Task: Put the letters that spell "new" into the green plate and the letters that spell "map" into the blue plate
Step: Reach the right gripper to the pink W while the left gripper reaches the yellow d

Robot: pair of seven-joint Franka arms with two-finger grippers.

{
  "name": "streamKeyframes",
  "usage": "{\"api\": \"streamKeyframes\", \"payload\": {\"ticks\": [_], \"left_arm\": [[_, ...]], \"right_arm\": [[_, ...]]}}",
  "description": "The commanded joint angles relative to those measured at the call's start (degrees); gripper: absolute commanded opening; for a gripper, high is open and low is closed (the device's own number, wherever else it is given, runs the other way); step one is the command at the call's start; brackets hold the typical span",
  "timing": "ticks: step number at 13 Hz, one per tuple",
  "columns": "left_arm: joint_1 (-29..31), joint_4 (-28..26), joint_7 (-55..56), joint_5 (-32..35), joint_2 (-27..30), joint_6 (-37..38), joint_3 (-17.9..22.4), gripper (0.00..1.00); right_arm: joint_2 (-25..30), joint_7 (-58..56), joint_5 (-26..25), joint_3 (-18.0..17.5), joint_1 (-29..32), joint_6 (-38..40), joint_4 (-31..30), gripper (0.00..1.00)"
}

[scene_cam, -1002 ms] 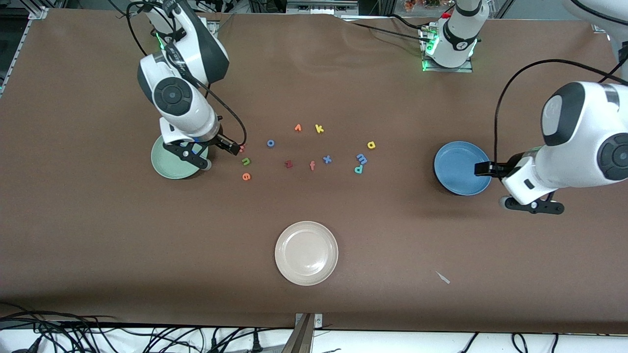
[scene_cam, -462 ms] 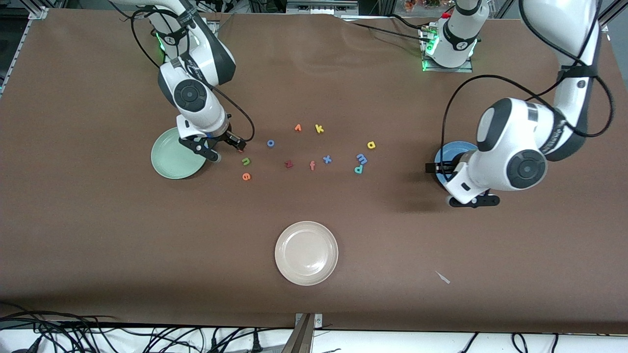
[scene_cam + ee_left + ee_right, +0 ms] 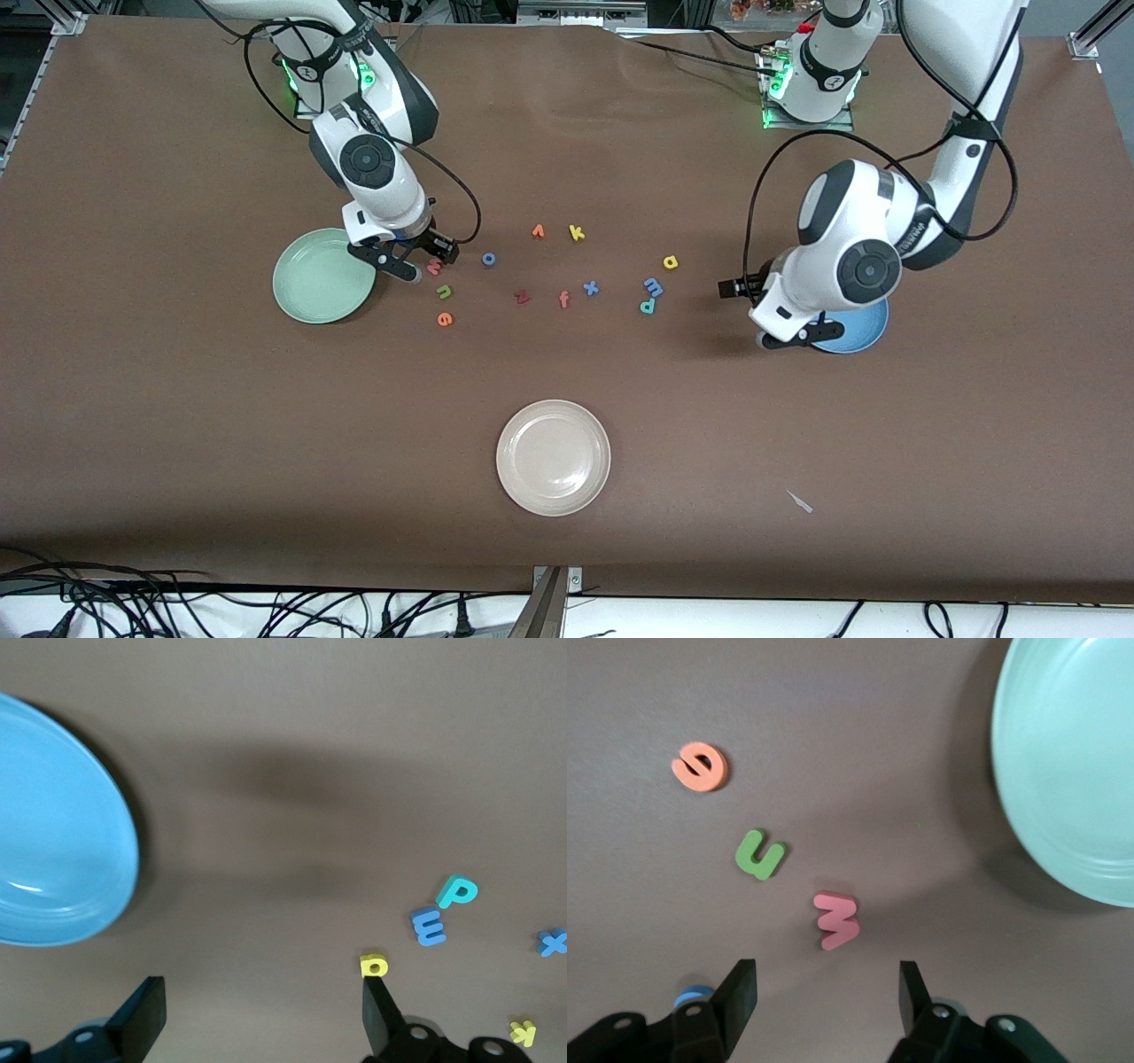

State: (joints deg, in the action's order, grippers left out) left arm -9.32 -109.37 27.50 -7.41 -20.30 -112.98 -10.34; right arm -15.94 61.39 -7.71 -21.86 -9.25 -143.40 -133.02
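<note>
The pinkish-red w (image 3: 837, 920) lies on the table beside the green plate (image 3: 323, 275), with the green n (image 3: 444, 291) and orange e (image 3: 445, 319) nearer the front camera. My right gripper (image 3: 828, 974) is open and empty over the table by the w (image 3: 433, 266). Toward the left arm's end lie the yellow a (image 3: 373, 965), light blue m (image 3: 429, 927) and teal p (image 3: 458, 892). My left gripper (image 3: 263, 992) is open and empty over bare table between those letters and the blue plate (image 3: 53, 833). The left arm covers most of that plate (image 3: 864, 335) in the front view.
Other letters lie in the middle of the table: a blue o (image 3: 488, 259), a yellow k (image 3: 577, 233), a dark red z (image 3: 522, 297), a pinkish-red f (image 3: 563, 299) and a blue x (image 3: 590, 287). A cream-white plate (image 3: 554, 456) sits nearer the front camera.
The left arm swung from the table's end across the blue plate toward the letters. The right gripper moved off the green plate toward the w, and its jaws narrowed somewhat.
</note>
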Motion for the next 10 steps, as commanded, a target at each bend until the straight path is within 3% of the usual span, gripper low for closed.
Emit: {"api": "streamKeyframes", "payload": {"ticks": [1, 5, 10], "left_arm": [[-0.4, -8.1, 5.7, -1.7, 3.8, -7.7, -2.9, 0.97], [-0.6, -15.9, 12.4, -1.7, 1.9, -23.2, -8.1, 0.94], [-3.0, -16.1, 16.9, -1.3, -3.5, -28.7, -9.5, 0.82]], "right_arm": [[-0.6, 1.3, -1.4, 0.2, -0.2, -3.3, -1.6, 0.73], [-2.2, 1.4, -1.5, 0.2, -0.3, -6.7, -2.4, 0.72], [-2.2, 1.3, -1.8, 0.4, -1.2, -6.8, -2.2, 0.72]]}}
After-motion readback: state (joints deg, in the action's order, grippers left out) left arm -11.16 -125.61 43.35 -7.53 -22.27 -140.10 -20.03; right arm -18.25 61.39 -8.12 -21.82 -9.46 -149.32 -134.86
